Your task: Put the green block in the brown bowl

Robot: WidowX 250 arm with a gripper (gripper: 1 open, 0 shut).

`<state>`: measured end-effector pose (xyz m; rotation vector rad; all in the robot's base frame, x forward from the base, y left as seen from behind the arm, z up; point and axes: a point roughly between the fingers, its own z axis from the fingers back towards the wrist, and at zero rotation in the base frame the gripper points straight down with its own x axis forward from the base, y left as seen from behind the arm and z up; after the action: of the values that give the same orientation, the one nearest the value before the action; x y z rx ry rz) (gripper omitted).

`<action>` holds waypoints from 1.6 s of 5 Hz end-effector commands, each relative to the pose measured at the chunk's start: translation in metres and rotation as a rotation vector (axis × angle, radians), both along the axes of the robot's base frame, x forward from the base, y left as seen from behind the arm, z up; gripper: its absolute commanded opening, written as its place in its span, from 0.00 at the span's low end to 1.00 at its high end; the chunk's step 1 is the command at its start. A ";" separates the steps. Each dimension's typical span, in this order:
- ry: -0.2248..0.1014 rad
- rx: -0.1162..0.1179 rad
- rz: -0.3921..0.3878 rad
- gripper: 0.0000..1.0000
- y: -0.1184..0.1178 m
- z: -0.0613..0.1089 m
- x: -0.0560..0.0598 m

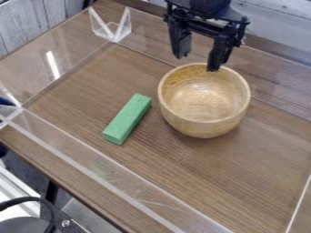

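A dark wood-grain table [206,173] bordered by low clear acrylic walls [73,150]; pale plank wall [36,23] behind.

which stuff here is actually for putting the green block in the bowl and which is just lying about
For the job:
- flat bright green rectangular block, lying on the table
- round light-brown wooden bowl, empty
- black tool, open above the bowl's far rim

Just lying about:
- clear plastic walls around the table
- clear angled plastic piece, far corner

Matte green block [127,119]; grained wooden bowl [205,100]; wood-grain table [219,173].
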<state>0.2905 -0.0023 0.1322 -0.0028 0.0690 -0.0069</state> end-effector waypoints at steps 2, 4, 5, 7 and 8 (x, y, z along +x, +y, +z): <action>-0.002 -0.015 -0.036 1.00 0.014 -0.007 -0.020; -0.057 -0.012 0.028 1.00 0.065 -0.017 -0.053; -0.067 -0.021 0.027 1.00 0.085 -0.021 -0.068; -0.055 -0.048 0.037 1.00 0.101 -0.035 -0.080; -0.042 -0.060 0.046 0.00 0.102 -0.042 -0.084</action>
<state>0.2016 0.0957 0.0827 -0.0787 0.0615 0.0294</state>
